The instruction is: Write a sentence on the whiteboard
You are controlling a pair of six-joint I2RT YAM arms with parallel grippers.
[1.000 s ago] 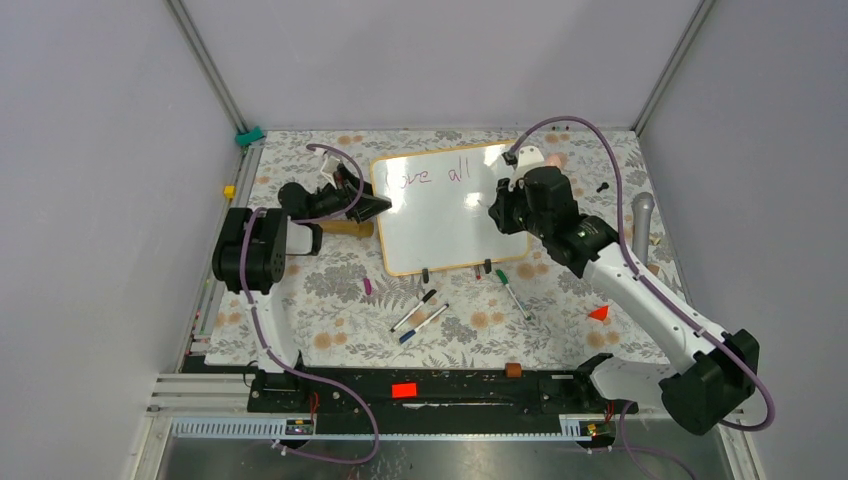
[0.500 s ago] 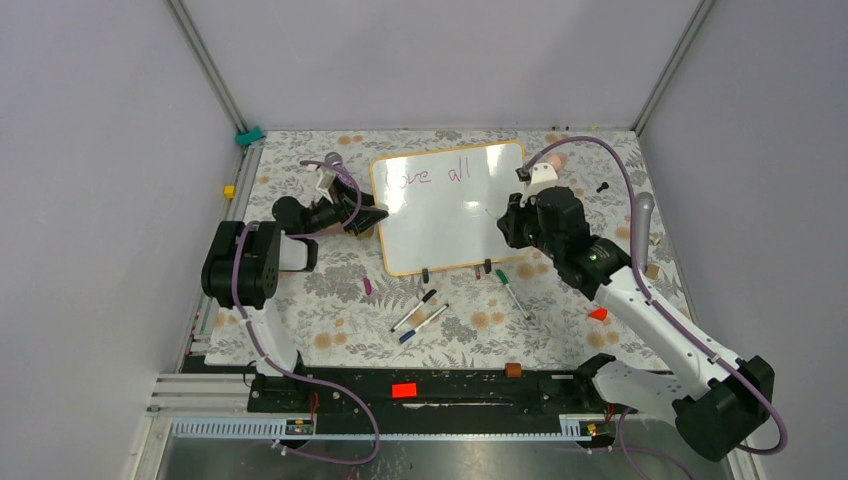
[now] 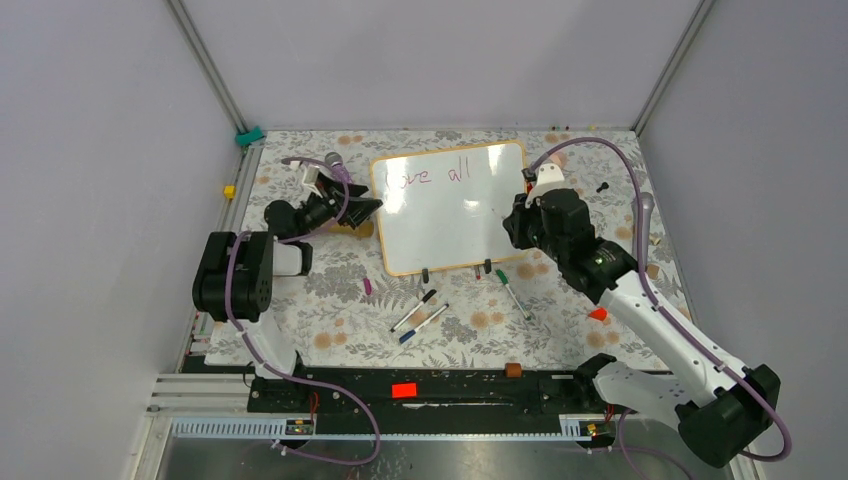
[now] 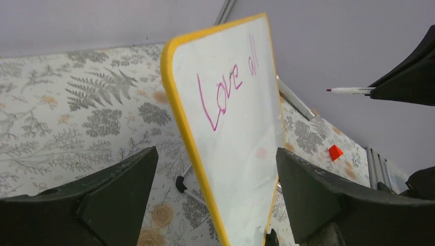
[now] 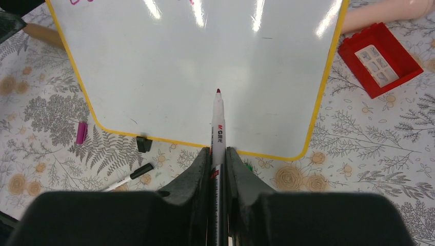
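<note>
Whiteboard (image 3: 450, 215) on counter (image 3: 330, 300), newly released: left fingers (image 4: 118, 189) spread, withdrawn just left of it; right fingers (image 5: 197, 171) pinch marker (image 5: 218, 123) raised over it. Sentence (image 3: 430, 175) stops at "Love all"; writing paused, probably before the next line.

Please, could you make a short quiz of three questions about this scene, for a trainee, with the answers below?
1. True or false: the whiteboard carries three lines of writing.
2. What do the jaws of the right arm hold? A) a marker B) a red brick C) nothing
3. Are the jaws of the left arm open or shut?
Key: 1. False, one line only: "Love all". 2. A. 3. Open, standing wide apart.
</note>
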